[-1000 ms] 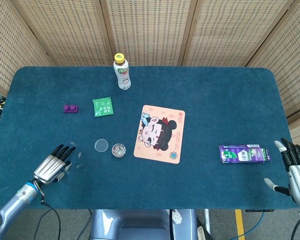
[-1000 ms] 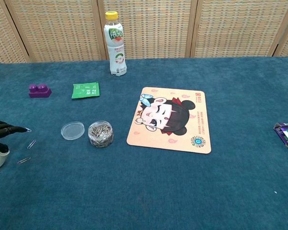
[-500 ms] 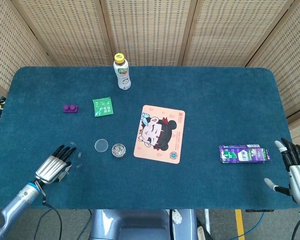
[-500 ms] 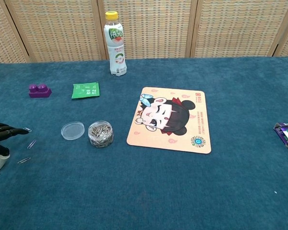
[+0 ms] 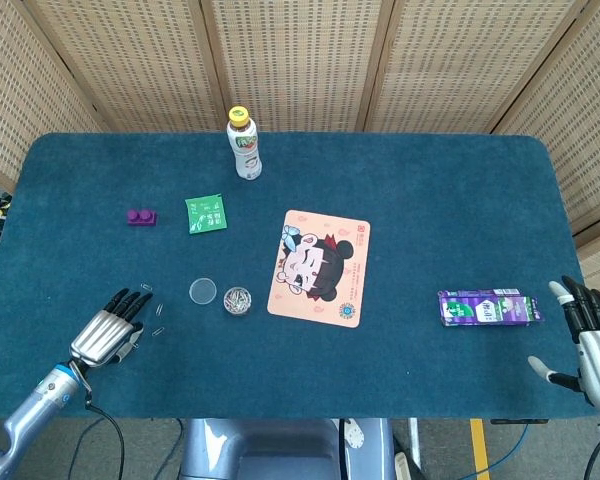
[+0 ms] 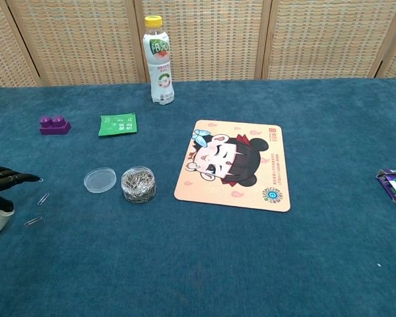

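Observation:
My left hand [image 5: 108,330] lies low over the blue table near its front left edge, fingers spread and holding nothing; in the chest view it shows at the left border [image 6: 1,188]. Loose paper clips [image 5: 158,320] lie on the cloth just past its fingertips. A small clear jar of paper clips [image 5: 237,299] stands to the right, its round lid [image 5: 203,291] beside it. My right hand [image 5: 592,335] hovers at the front right corner, fingers apart and empty, next to a purple carton [image 5: 488,307] lying flat.
A cartoon mouse pad [image 5: 320,267] lies mid-table. A yellow-capped bottle [image 5: 244,145] stands upright at the back. A green sachet [image 5: 206,213] and a purple brick [image 5: 141,216] lie at the left. Woven screens close the far side.
My left hand has barely moved and is still beside the loose clips. My right hand has not moved.

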